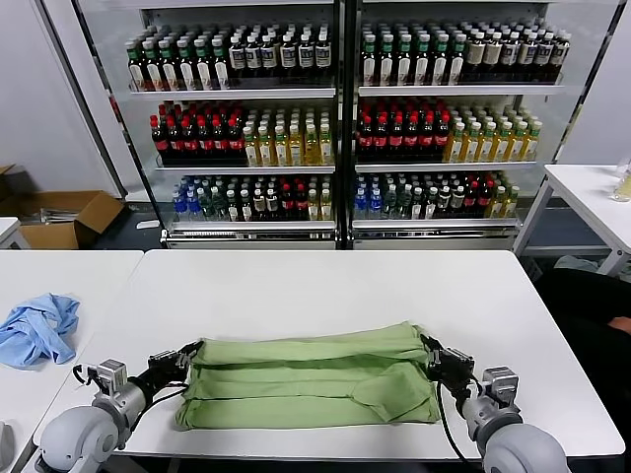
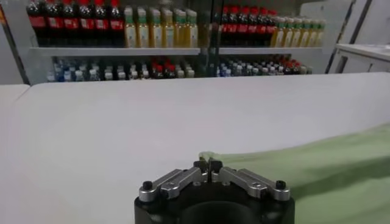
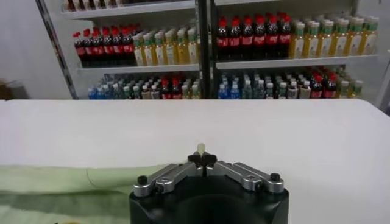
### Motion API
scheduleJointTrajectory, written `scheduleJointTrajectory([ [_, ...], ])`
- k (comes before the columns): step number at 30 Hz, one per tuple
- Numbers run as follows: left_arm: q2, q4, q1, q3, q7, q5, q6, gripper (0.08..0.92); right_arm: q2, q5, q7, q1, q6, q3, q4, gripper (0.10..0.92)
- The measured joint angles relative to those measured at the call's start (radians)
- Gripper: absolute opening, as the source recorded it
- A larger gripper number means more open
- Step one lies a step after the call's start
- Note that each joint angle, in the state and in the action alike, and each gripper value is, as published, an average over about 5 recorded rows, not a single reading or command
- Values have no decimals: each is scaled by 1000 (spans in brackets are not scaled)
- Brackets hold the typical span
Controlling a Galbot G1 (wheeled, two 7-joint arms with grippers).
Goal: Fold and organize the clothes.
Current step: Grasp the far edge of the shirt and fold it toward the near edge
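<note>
**A:** Where is the garment found?

**B:** A light green shirt [image 1: 311,381] is spread across the near part of the white surface [image 1: 325,286], folded lengthwise into a wide band with its plain side shown. Creases run along it, and its near edge is laid close to the surface's front edge.

**A:** How is it being held?

**B:** It is gripped at both far corners. The left end effector [image 1: 187,355] is seen at the shirt's left end, fingers closed together on a small tab of green cloth; in the left wrist view that tab is pinched between the fingertips [image 2: 207,164], with the fabric trailing away to one side. The right end effector [image 1: 435,357] is placed at the right end, likewise clamped on the cloth, and a sliver of pale green is seen poking up between its closed fingertips [image 3: 202,159].

**A:** What else is seen nearby?

**B:** A crumpled blue cloth [image 1: 37,328] is left on a neighbouring surface to the robot's left, well apart from the shirt. Behind, glass-fronted shelves [image 1: 340,118] are filled with rows of bottles, and a cardboard box [image 1: 61,219] is set on the floor at far left.
</note>
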Motion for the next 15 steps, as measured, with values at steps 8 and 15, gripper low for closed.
scheduleJointTrajectory([
  [8, 16, -28, 33, -23, 31, 30, 55, 86, 3, -22, -15, -19, -1, 1, -11, 106],
  [15, 17, -48, 61, -23, 35, 87, 89, 134, 14, -51, -18, -39, -4, -14, -22, 216],
])
